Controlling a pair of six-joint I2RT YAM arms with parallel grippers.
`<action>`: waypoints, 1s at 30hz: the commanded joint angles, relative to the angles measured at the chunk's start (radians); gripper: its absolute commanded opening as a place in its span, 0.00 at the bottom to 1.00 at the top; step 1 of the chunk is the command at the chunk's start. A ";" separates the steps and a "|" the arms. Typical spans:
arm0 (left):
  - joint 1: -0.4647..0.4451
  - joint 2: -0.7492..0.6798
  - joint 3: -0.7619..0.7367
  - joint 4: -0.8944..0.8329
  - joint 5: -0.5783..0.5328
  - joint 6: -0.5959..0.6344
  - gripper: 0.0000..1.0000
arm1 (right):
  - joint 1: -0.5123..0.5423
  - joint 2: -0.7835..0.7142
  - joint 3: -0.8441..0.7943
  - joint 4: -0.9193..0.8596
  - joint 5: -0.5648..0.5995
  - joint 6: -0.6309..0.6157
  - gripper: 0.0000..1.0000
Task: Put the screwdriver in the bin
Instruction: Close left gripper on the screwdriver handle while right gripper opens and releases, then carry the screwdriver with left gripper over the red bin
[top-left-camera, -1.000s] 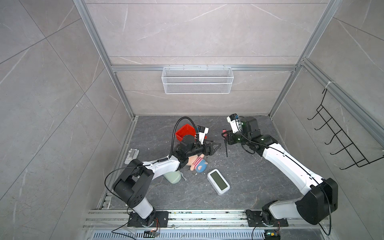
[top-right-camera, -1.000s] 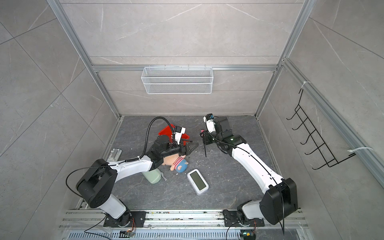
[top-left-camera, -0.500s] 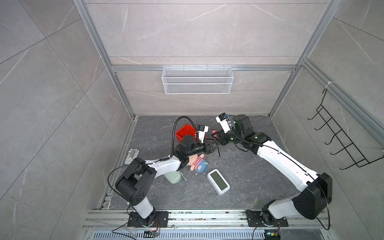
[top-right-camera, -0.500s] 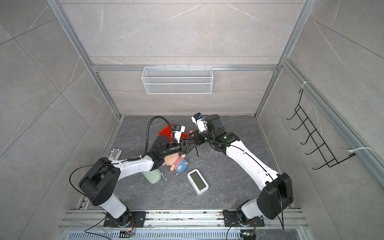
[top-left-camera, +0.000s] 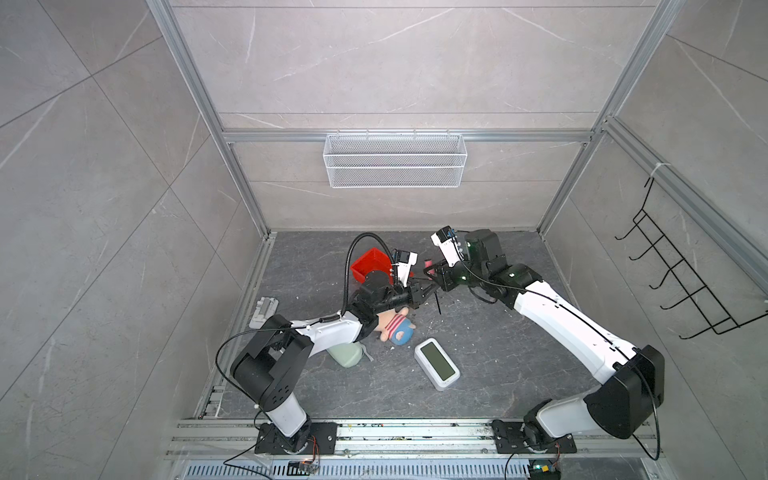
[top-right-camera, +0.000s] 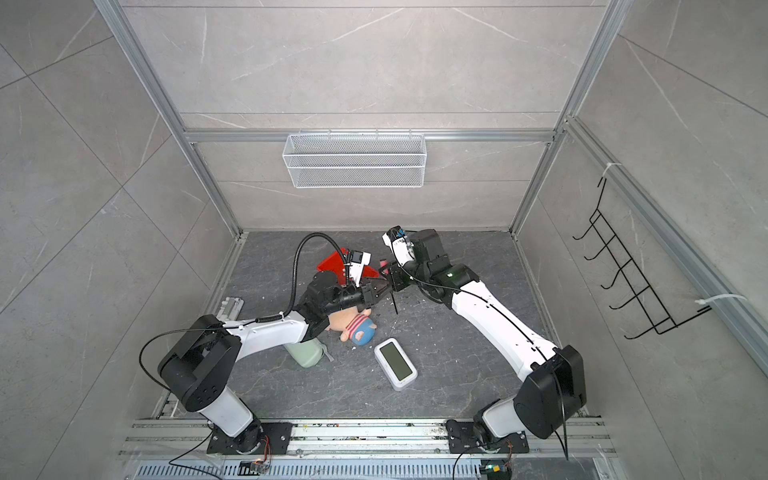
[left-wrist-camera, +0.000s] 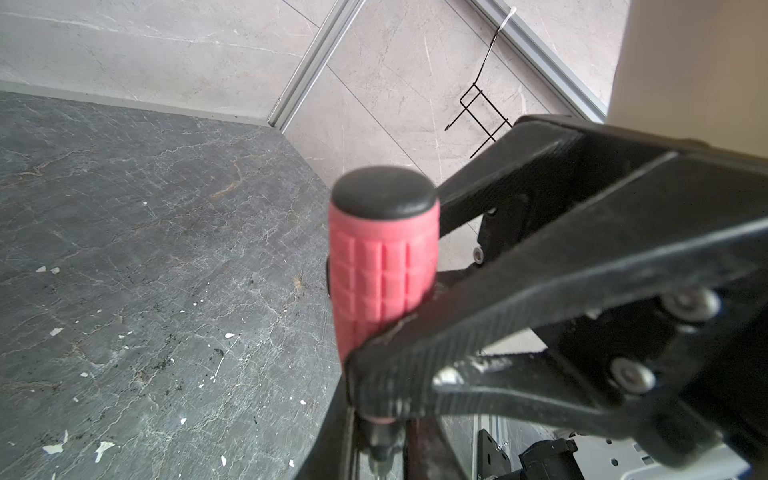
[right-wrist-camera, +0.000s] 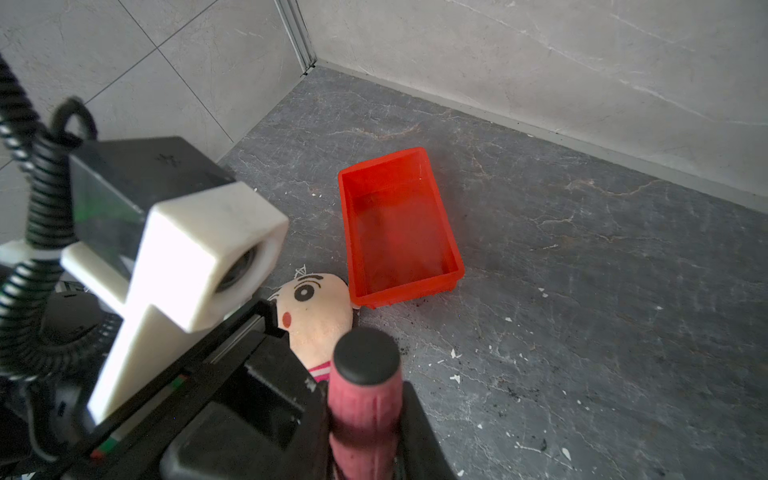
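Observation:
The screwdriver (top-left-camera: 428, 263) stands upright above the floor, red handle up, thin black shaft (top-right-camera: 394, 306) pointing down. My right gripper (right-wrist-camera: 365, 449) is shut on its handle (right-wrist-camera: 365, 399). My left gripper (left-wrist-camera: 378, 440) meets it from the other side and is shut on the screwdriver low on the red grip (left-wrist-camera: 382, 266). In both top views the two grippers (top-left-camera: 422, 291) (top-left-camera: 433, 277) touch nose to nose. The red bin (right-wrist-camera: 399, 232) lies empty on the floor just behind the left wrist (top-left-camera: 368, 262) (top-right-camera: 330, 264).
A plush doll (top-left-camera: 395, 328) lies under the left forearm, beside a pale green bottle (top-left-camera: 345, 355) and a white clock (top-left-camera: 436, 363). A grey part (top-left-camera: 262, 309) sits by the left rail. A wire basket (top-left-camera: 395, 160) hangs on the back wall, a hook rack (top-left-camera: 681, 282) on the right wall.
The right arm carried the screwdriver leftward to the left gripper. The left gripper, open a second ago, has closed on it.

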 joint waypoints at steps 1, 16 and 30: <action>0.013 -0.045 -0.029 0.084 -0.061 -0.014 0.00 | 0.006 -0.028 0.017 0.008 0.064 -0.009 0.21; 0.087 -0.107 0.054 -0.393 -0.335 -0.141 0.00 | 0.017 -0.169 -0.058 0.058 0.017 -0.055 0.99; 0.125 -0.003 0.360 -1.021 -0.740 -0.337 0.00 | 0.132 -0.200 -0.132 0.092 -0.047 -0.215 0.99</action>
